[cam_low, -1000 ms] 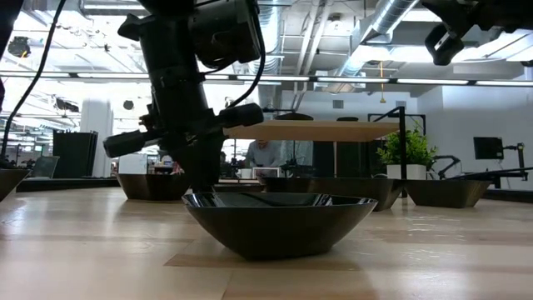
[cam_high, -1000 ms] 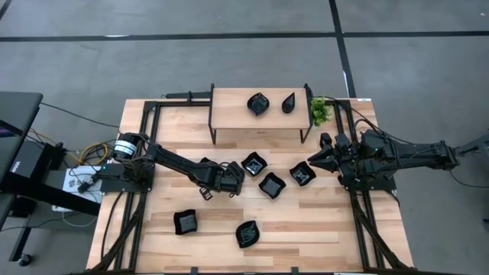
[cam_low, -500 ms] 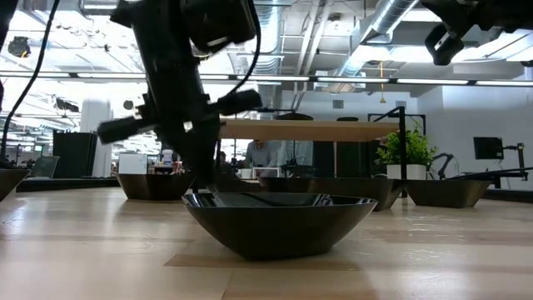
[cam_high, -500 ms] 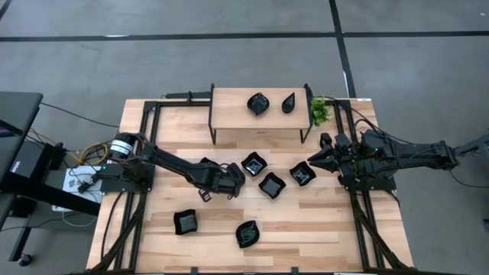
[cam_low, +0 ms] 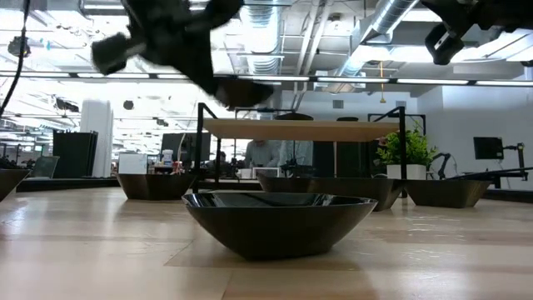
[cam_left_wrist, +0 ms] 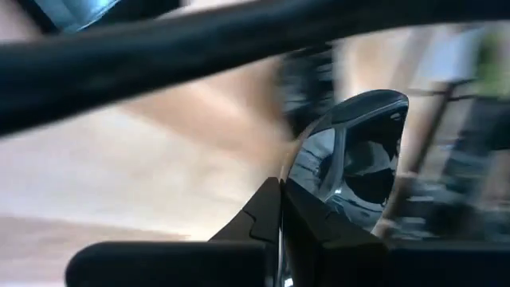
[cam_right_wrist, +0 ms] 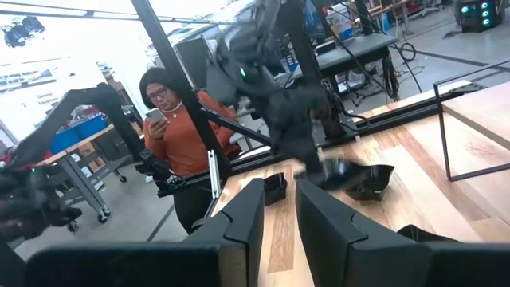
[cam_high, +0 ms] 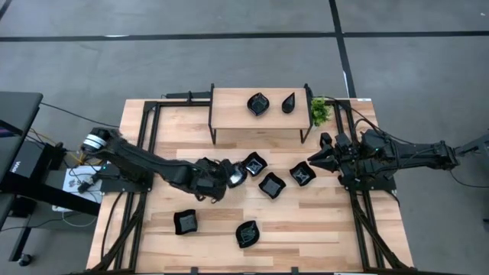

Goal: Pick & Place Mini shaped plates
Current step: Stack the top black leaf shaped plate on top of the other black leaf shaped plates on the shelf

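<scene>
Several glossy black mini plates lie on the wooden table (cam_high: 176,191): four near the middle (cam_high: 271,184) and two by the near edge (cam_high: 186,222). Two more sit on a small raised shelf (cam_high: 229,114). My left gripper (cam_high: 231,174) is above the table's middle, shut on one plate (cam_high: 238,175), which shows raised in the low view (cam_low: 241,88). My right gripper (cam_high: 310,161) waits at the right, just beyond a plate (cam_high: 302,174). Its fingers are narrowly open and touch nothing. My left gripper (cam_left_wrist: 279,203) pinches the plate's rim (cam_left_wrist: 296,171) between its two fingers. The plate (cam_left_wrist: 358,151) sticks out beyond the fingertips. In the low view it is lifted clear of the table, about level with the shelf top.
A small green plant (cam_high: 319,111) stands at the shelf's right end. The nearest plate (cam_low: 279,221) fills the low view's foreground. A person in an orange top (cam_right_wrist: 187,135) stands beyond the table's left side. The leftmost of the middle plates lies mostly under my left arm.
My left gripper has risen from the table top with the plate between its fingers and its hand has shifted slightly toward the table's left. The plate, on the table a second ago, now hangs clear at shelf height. The right arm has kept still.
</scene>
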Robot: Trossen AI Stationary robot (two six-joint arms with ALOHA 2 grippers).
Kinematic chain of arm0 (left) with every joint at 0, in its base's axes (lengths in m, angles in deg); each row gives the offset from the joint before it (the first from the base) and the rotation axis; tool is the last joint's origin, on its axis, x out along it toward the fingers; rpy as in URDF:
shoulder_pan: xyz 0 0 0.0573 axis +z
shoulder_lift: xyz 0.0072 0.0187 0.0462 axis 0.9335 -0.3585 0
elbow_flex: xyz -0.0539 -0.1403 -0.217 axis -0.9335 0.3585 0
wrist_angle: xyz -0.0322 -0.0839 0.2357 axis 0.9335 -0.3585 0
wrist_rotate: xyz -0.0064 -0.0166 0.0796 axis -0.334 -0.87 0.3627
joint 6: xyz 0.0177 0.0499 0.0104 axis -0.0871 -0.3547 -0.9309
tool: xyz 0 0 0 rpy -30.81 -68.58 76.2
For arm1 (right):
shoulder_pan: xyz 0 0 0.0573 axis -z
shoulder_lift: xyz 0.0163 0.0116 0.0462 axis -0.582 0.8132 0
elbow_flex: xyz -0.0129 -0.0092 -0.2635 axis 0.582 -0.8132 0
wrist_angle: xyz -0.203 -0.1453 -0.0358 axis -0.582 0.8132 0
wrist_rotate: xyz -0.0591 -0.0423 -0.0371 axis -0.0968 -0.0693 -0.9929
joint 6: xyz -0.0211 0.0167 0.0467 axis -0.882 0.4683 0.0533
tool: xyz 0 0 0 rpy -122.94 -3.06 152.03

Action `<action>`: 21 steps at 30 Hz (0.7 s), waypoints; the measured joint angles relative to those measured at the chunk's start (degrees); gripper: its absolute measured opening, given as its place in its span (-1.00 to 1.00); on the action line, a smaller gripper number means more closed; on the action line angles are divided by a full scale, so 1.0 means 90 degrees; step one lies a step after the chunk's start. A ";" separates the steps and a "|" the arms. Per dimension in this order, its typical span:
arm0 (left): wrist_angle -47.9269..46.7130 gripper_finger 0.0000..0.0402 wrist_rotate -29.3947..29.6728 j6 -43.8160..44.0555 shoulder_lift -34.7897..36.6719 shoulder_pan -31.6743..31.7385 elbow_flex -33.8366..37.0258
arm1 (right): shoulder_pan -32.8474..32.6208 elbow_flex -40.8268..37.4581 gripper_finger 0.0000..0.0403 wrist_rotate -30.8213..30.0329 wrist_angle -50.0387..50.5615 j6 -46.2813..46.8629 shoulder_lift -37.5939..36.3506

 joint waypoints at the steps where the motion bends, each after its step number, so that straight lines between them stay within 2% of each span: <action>1: 0.0037 -0.96 0.0306 -0.0087 0.0139 0.0006 0.0000 | 0.0000 0.0000 -0.65 0.0000 0.0001 0.0002 0.0001; 4: 0.0696 -0.96 0.1298 -0.0722 0.0428 0.0239 0.0000 | 0.0000 0.0000 -0.65 0.0000 -0.0012 0.0006 0.0001; 7: 0.1873 -0.97 0.1838 -0.1977 0.0551 0.0710 -0.0005 | 0.0000 0.0000 -0.65 -0.0002 -0.0026 0.0018 -0.0002; 11: 0.3448 -0.97 0.1828 -0.3798 0.0514 0.1535 -0.0009 | 0.0000 0.0000 -0.65 -0.0002 -0.0060 0.0021 -0.0002; 13: 0.3729 -0.97 0.1661 -0.4327 0.0511 0.1965 -0.0007 | 0.0000 0.0000 -0.65 -0.0002 -0.0084 0.0021 0.0001; 17: 0.3945 -0.97 0.1176 -0.4675 0.0503 0.2660 -0.0005 | 0.0000 0.0000 -0.65 -0.0002 -0.0150 0.0021 -0.0002; 21: 0.4030 -0.97 0.1045 -0.4846 0.0491 0.3029 -0.0005 | 0.0000 0.0000 -0.65 -0.0002 -0.0148 0.0020 -0.0002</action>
